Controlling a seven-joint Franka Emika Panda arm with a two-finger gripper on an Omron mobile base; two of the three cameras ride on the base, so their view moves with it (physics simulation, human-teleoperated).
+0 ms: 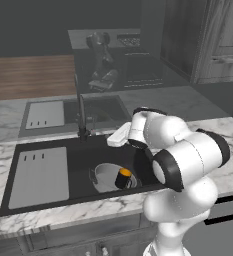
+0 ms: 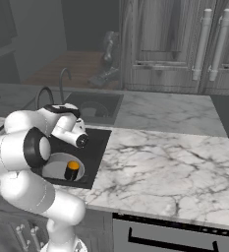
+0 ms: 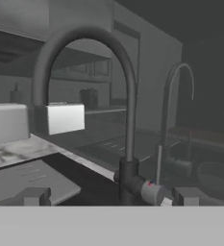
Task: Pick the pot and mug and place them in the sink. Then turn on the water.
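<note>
The black sink (image 1: 83, 155) has a light grey drain panel (image 1: 38, 177) on its left side. Inside it, at the front right, lies the grey pot (image 1: 104, 176) (image 2: 57, 167). The black mug (image 1: 123, 178) (image 2: 71, 171) with the orange top stands upright in the pot. My gripper (image 1: 114, 138) (image 3: 111, 196) hovers over the sink's right rear. It is open, holds nothing and points at the dark gooseneck faucet (image 1: 81, 117) (image 3: 129, 120). The faucet's base and side lever (image 3: 152, 192) sit between my fingertips (image 3: 36, 196), a short way ahead. The water is out of view.
A paler, hazy reflection of the sink and its faucet shows in the shiny wall behind. The marble counter (image 2: 160, 157) runs to the right. Tall cabinet doors (image 2: 185, 44) stand at the back right. My own arm (image 1: 188, 160) looms over the sink's front right corner.
</note>
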